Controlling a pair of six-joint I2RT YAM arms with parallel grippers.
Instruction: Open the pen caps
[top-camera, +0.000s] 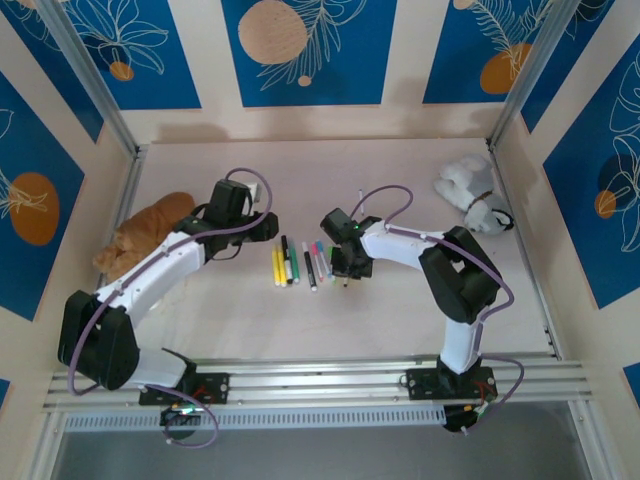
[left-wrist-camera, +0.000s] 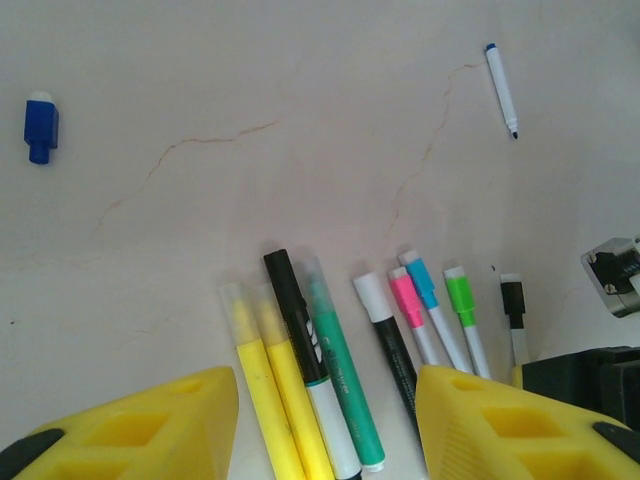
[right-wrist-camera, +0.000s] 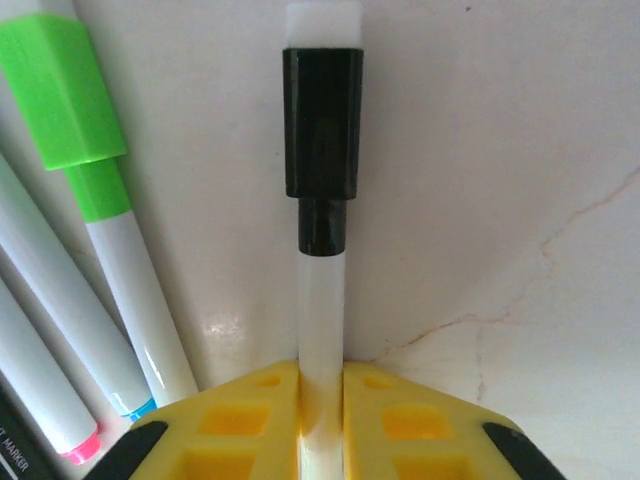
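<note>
Barrel (right-wrist-camera: 322, 310) sits pinched in right gripper (right-wrist-camera: 322, 388), just below black cap (right-wrist-camera: 322, 125). Left gripper (left-wrist-camera: 325, 425) hangs half open, well away from that cap. We clamp the cap squarely and pull straight along the pen.

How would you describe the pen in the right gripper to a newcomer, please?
Find the row of pens in the middle of the table. The pen is at its right end, pinched in the right gripper. Its black cap, white-tipped, differs from the green-capped neighbour.
</note>
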